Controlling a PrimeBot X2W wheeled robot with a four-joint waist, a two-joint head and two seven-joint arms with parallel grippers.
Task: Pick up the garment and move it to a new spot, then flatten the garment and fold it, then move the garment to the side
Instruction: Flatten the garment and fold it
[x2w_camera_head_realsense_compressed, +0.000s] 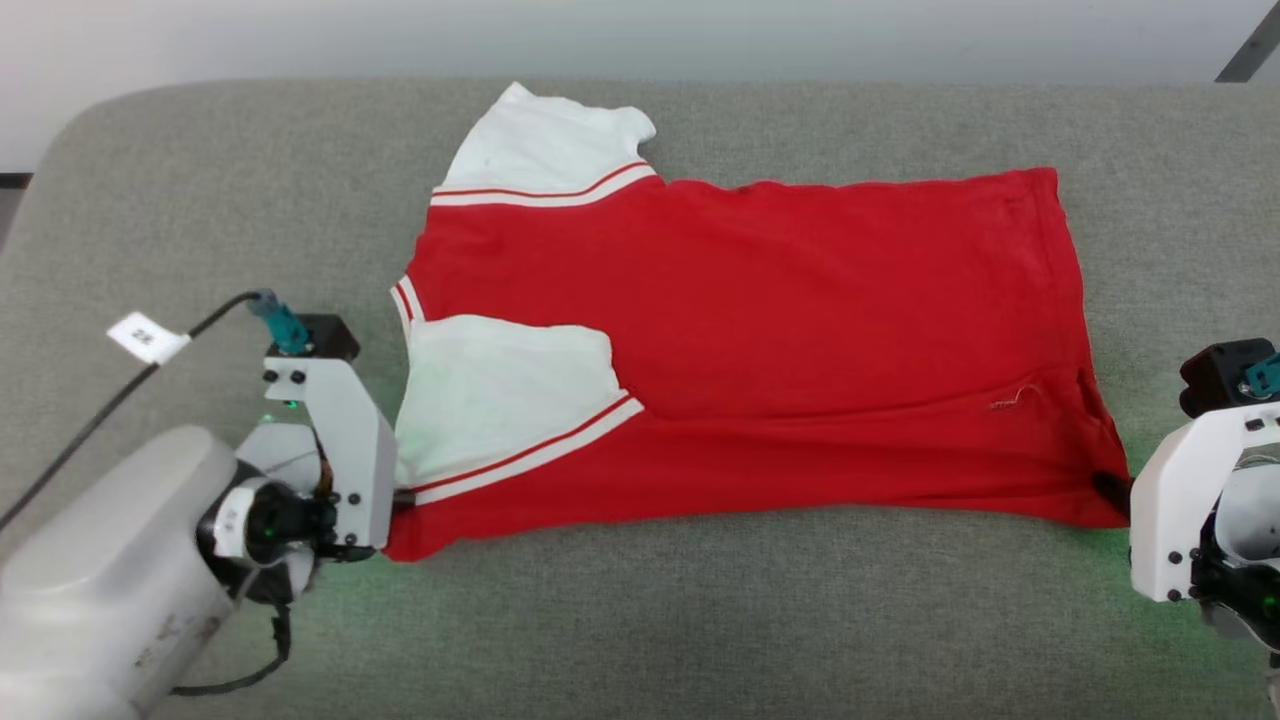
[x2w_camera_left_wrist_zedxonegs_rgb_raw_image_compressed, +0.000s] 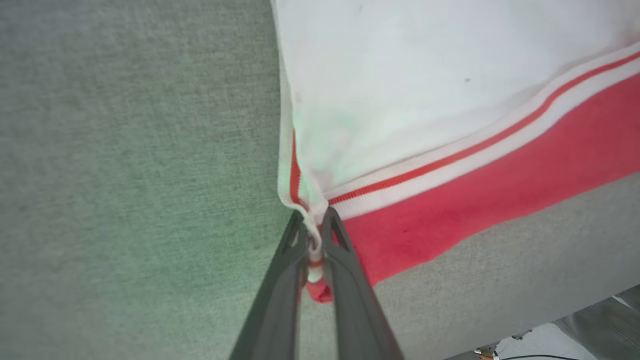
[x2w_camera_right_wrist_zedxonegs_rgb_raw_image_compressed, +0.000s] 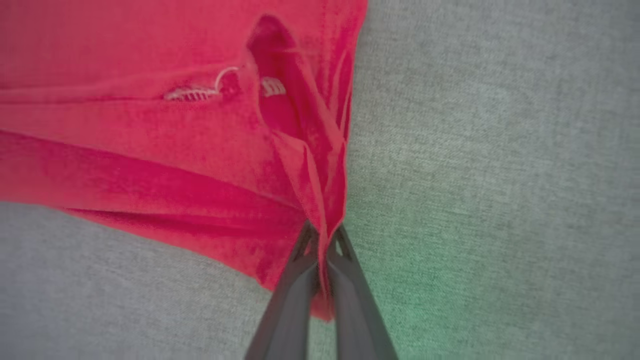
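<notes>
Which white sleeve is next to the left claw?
The near sleeve, folded in over the red garment; the left claw is shut on the cloth beside it. The far sleeve juts onto the grey surface.

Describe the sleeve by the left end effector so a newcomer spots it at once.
On the grey cushion lies the red garment. Its near sleeve is white, folded onto the red body beside the left end effector; the other sleeve sticks out at the far edge.

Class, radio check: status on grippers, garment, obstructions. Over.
Left gripper shut on garment, sleeve-side corner. Right gripper shut on hem corner. Garment spread on grey surface. Nothing in the way.
</notes>
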